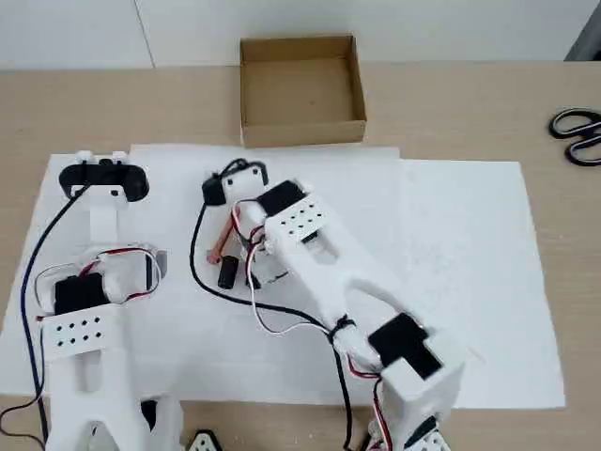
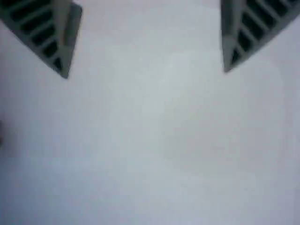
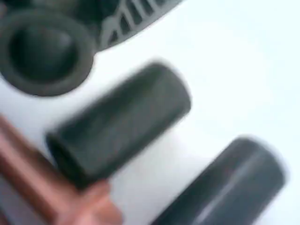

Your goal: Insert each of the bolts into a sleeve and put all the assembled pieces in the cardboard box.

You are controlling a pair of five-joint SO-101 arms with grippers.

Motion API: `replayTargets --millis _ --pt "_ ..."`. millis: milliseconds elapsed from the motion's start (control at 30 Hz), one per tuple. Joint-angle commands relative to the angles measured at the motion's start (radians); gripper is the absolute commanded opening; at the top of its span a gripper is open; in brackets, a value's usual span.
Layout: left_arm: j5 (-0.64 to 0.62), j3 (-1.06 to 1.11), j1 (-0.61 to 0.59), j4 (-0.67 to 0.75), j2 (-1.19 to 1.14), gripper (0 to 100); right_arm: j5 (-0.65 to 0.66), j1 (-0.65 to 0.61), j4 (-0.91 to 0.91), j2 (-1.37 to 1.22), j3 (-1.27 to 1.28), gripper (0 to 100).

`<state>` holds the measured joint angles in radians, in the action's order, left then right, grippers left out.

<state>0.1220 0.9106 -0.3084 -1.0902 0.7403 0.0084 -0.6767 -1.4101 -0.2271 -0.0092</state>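
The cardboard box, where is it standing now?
In the high view the cardboard box stands at the far middle of the table, just beyond the white paper.

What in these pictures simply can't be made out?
High view: the right arm covers the parts; a bolt and a sleeve peek out beside it, the full count hidden.
Right wrist view: too close and blurred to tell whether any bolt sits inside a sleeve.
High view: the scissors are cut off by the frame's edge.

A cardboard box (image 1: 300,132) was set on the bench (image 1: 451,113) just beyond a white sheet (image 1: 460,282). A copper bolt (image 1: 223,240) and a black sleeve (image 1: 228,272) were laid on the sheet, close beside the right arm (image 1: 315,249).
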Motion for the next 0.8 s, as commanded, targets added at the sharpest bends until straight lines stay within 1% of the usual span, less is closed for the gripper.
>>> replayTargets --millis 0,67,267,333,667,767 --pt "0.008 -0.008 -0.002 -0.002 0.003 20 0.032 0.016 -0.062 0.116 -0.057 0.4" --pt "0.008 -0.007 -0.003 -0.002 0.003 20 0.046 0.059 -0.091 0.143 -0.057 0.4" --pt "0.008 -0.007 -0.002 -0.002 0.002 20 0.086 0.317 -0.114 0.142 -0.054 0.5" --pt "0.008 -0.007 0.002 0.002 0.0 20 0.086 0.372 -0.113 0.116 -0.052 0.5" --pt "0.008 0.01 0.002 0.005 0.005 20 0.098 0.489 -0.077 -0.127 -0.057 1.2" --pt "0.008 0.028 0.002 0.005 0.005 20 0.098 0.493 -0.079 -0.179 -0.057 9.1"
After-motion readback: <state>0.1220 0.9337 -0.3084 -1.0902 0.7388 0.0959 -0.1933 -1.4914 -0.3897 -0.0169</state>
